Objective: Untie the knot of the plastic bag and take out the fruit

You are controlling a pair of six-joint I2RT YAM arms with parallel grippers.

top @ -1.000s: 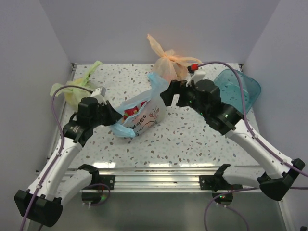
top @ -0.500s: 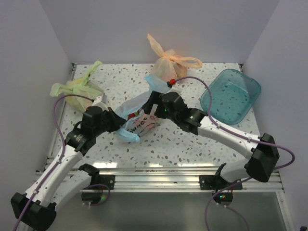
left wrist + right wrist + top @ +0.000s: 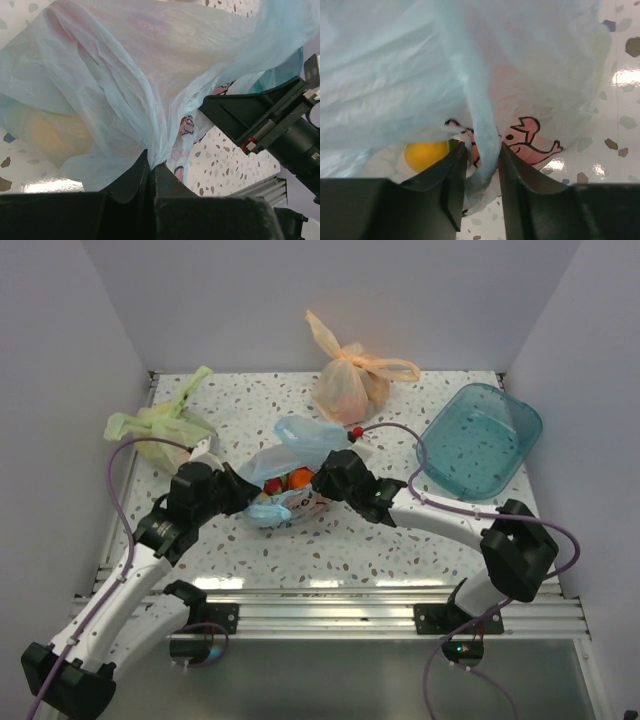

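The bag (image 3: 290,502) lies near the middle of the table (image 3: 400,545), with a gripper meeting it from each side. Its mouth faces up and gapes. Fruit (image 3: 299,478) shows inside: an orange piece with a red one just beside it on the left. One long ear (image 3: 305,435) of the bag stands behind the opening, loose and bent over toward the left.

The left gripper (image 3: 150,167) is pinched tight on a gathered fold of the bag's film, with only thin plastic between its jaws. The film fans out upward from the pinch, and a yellowish shape shows dimly through it at the left.

The right gripper (image 3: 482,152) is narrow, closing on a twisted strip of blue film that runs down between its fingers. Behind that strip the pink cartoon print (image 3: 527,137) shows on the bag's side. A yellow fruit (image 3: 426,155) sits low inside, just left of the fingers.

An orange bag (image 3: 345,385), knotted at the top, stands at the table's far edge. A green bag (image 3: 160,428) sits at the far left. A teal tub (image 3: 480,435) rests on the right, well apart from the blue bag.
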